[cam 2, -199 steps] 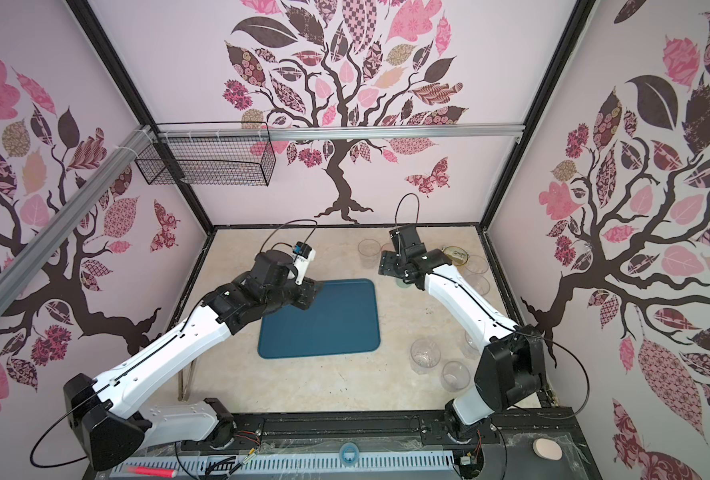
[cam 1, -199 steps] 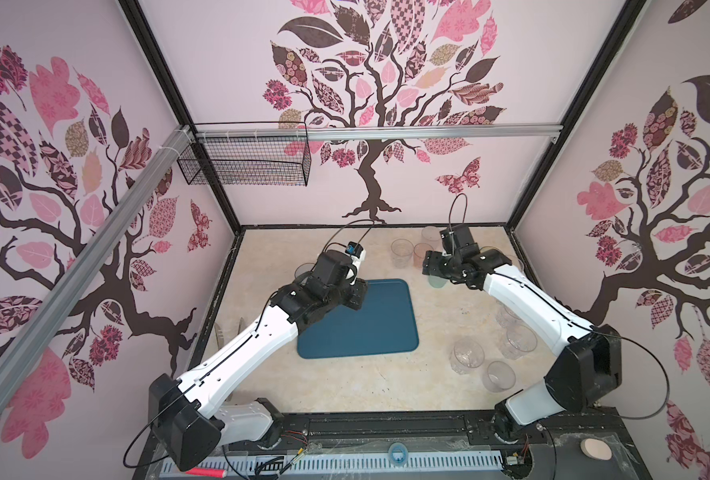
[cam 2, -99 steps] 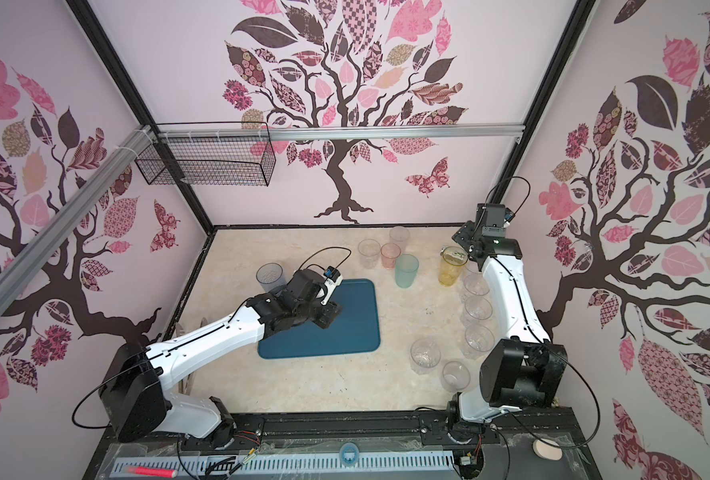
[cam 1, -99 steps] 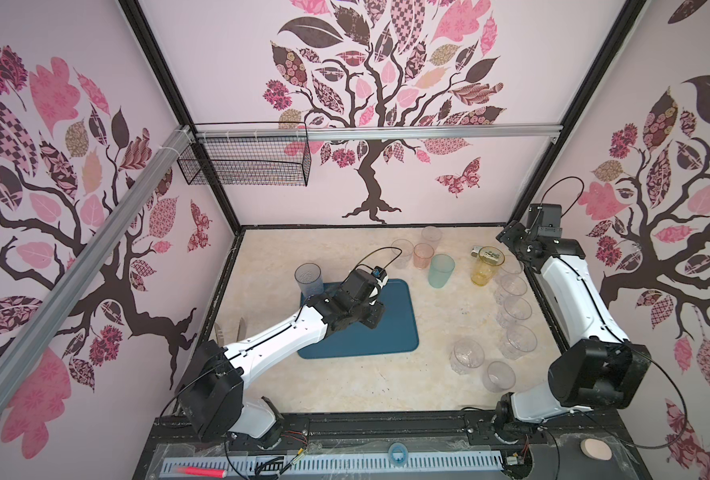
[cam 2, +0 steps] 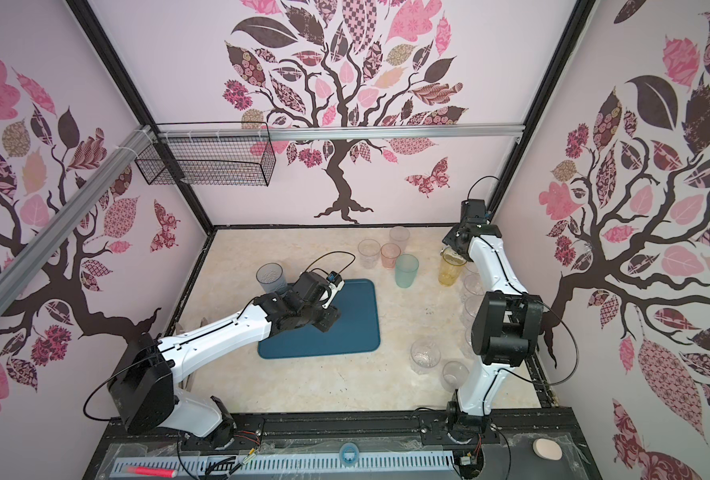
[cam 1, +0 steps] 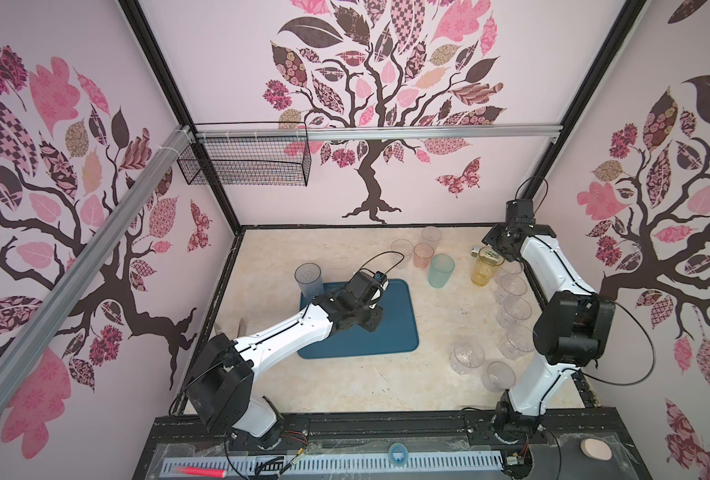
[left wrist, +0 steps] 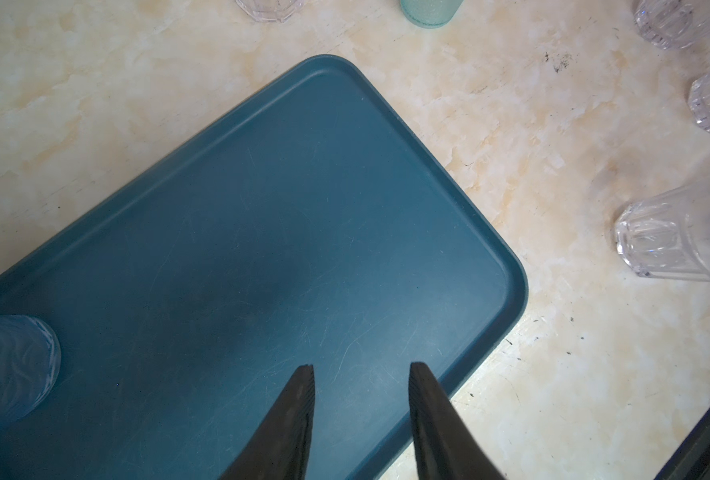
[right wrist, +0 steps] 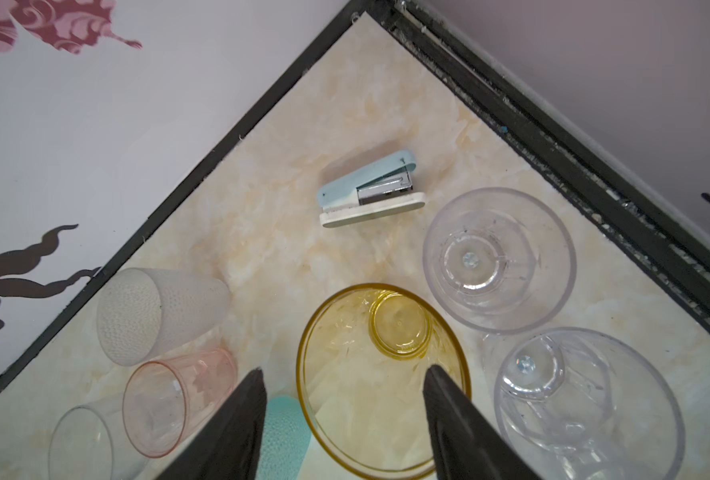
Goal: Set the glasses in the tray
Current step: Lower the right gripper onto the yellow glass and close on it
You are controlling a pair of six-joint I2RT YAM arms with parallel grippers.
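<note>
While my left hand (left wrist: 361, 368) hangs spread and empty over the flat dark teal plastic tray (cam 1: 399, 332), one blue-grey textured tumbler (cam 1: 308, 279) parked in its corner, my right hand (right wrist: 343, 372), spread, straddles the rim of the yellow see-through tumbler (right wrist: 366, 399) on the desk (cam 1: 270, 257), lined up to pinch its wall.

Tray (cam 1: 399, 332): dark teal, flat, mid-tabletop. Blue-grey glass (cam 1: 309, 279) upright on its far-left corner. Remaining glasses (cam 1: 516, 309) upright near the tabletop's far and right edges.

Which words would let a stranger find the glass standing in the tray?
Find the dark teal tray in the middle of the table. At its far left corner stands a blue-grey glass. Only this glass is on the tray.
</note>
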